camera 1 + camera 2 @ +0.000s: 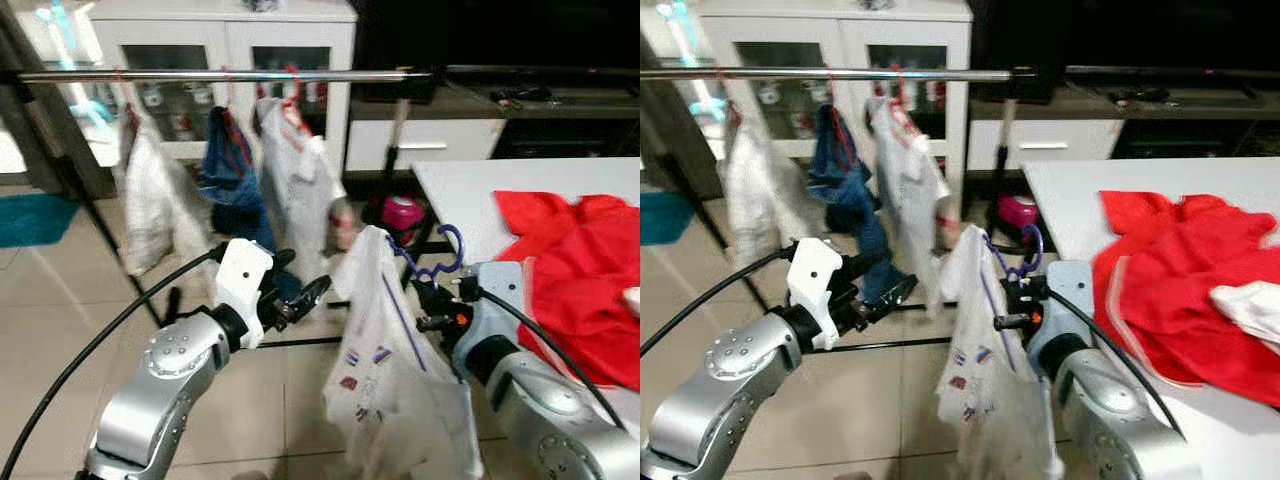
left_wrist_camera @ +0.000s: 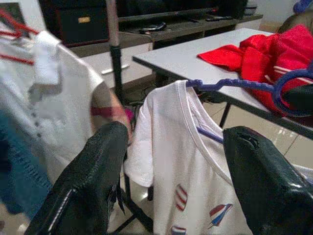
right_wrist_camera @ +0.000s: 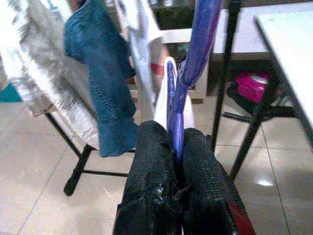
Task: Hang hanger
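Hanger held low, rail waiting above

Head views: purple hanger (image 1: 440,262) with white shirt (image 1: 385,370) sits centre frame, pinched in the right gripper (image 1: 432,300); the rail (image 1: 220,75) crosses the upper left, crowded with hung clothes (image 1: 240,170).

Left wrist view: left gripper (image 2: 171,186) gapes wide, empty.

Right wrist view: fingers (image 3: 151,181) clamp the hanger. Lift hook clear towards the rail's free end, I'd say; red garment (image 1: 570,280) lies on the table (image 1: 460,190).

I note red clothing (image 1: 570,280) heaped on the white table (image 1: 455,195); a white cabinet (image 1: 225,60) stands behind.
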Tool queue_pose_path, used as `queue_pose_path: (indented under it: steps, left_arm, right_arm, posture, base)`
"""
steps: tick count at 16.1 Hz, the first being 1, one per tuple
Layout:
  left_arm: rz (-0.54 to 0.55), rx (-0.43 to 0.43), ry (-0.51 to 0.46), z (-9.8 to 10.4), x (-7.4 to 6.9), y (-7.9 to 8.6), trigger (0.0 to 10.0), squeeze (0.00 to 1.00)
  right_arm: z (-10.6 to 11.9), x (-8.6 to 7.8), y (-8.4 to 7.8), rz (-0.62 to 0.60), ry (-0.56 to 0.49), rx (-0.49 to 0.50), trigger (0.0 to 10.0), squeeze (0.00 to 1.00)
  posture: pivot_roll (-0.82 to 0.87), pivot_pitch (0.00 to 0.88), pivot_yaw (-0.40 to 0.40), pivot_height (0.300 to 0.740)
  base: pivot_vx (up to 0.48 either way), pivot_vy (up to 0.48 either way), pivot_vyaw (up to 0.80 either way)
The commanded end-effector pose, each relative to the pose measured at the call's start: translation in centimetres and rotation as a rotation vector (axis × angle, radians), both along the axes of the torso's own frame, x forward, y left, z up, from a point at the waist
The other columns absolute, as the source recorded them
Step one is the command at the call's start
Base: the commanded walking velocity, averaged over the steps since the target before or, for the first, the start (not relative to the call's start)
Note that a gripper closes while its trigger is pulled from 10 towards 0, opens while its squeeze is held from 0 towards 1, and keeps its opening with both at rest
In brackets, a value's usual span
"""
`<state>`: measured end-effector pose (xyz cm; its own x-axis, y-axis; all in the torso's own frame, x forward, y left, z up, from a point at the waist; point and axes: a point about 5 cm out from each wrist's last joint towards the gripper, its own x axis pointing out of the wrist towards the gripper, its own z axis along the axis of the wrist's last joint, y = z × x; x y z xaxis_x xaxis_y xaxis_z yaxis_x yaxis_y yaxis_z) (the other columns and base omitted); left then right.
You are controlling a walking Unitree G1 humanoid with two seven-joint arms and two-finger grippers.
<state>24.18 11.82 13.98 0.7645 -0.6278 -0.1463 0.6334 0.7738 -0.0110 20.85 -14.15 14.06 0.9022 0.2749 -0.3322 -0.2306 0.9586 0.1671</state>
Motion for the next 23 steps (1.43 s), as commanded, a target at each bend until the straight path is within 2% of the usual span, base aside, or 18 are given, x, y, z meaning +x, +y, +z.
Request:
queue_pose_path:
  steps: [1,7,9,13,14,17,18,19,23]
  left_arm:
    - [0.015,0.008,-0.01,0.4,0.1,0.4,10.0,0.0]
    - [0.015,0.004,-0.011,0.6,0.2,0.3,10.0,0.0]
    - [0.032,0.047,-0.033,0.7,0.4,0.3,10.0,0.0]
    - [0.022,0.042,-0.021,0.5,0.3,0.0,10.0,0.0]
    - [0.023,0.012,-0.005,0.4,0.2,-0.1,10.0,0.0]
    - [0.035,0.048,0.0,0.3,0.7,0.1,10.0,0.0]
    - [0.034,0.035,0.01,0.4,0.9,0.1,10.0,0.1]
    - [0.034,0.023,0.019,0.4,1.2,0.0,10.0,1.0]
    - [0.011,-0.023,0.001,1.1,1.9,-1.0,10.0,1.0]
  right_arm:
    - [0.5,0.2,0.3,0.027,-0.034,0.015,10.0,0.0]
    - [0.3,0.0,-0.3,0.055,-0.018,-0.018,10.0,0.0]
    - [0.1,-0.2,-0.5,0.072,-0.007,-0.028,10.0,0.0]
    - [0.2,-0.4,-0.6,0.124,-0.006,-0.046,10.0,0.0]
    - [0.3,-0.4,-0.7,0.147,-0.013,-0.055,10.0,0.0]
    - [1.1,-0.3,-0.6,0.225,-0.057,-0.063,10.0,0.0]
    - [1.4,-0.2,-0.4,0.254,-0.072,-0.055,10.0,0.0]
    - [1.7,-0.2,-0.3,0.281,-0.087,-0.047,10.0,0.0]
    - [2.6,0.4,0.3,0.329,-0.132,-0.044,10.0,0.0]
  posture:
    - [0.0,0.0,-0.01,0.74]
    - [-0.01,0.0,-0.009,0.74]
    - [-0.01,0.0,-0.009,0.74]
    - [-0.01,0.0,-0.005,0.74]
    - [-0.01,0.0,-0.006,0.74]
    - [-0.01,0.0,-0.007,0.74]
    - [-0.01,0.0,-0.007,0.74]
    - [-0.01,0.0,-0.007,0.74]
    - [-0.01,0.0,-0.004,0.74]
  base:
    - [0.0,0.428,0.0]
    - [0.0,0.428,0.0]
    - [0.0,-0.24,0.0]
    - [0.0,-0.48,0.0]
    - [0.0,0.0,0.0]
    - [0.0,0.0,0.0]
    - [0.0,0.0,0.0]
    - [0.0,0.0,0.0]
    - [0.0,0.0,0.0]
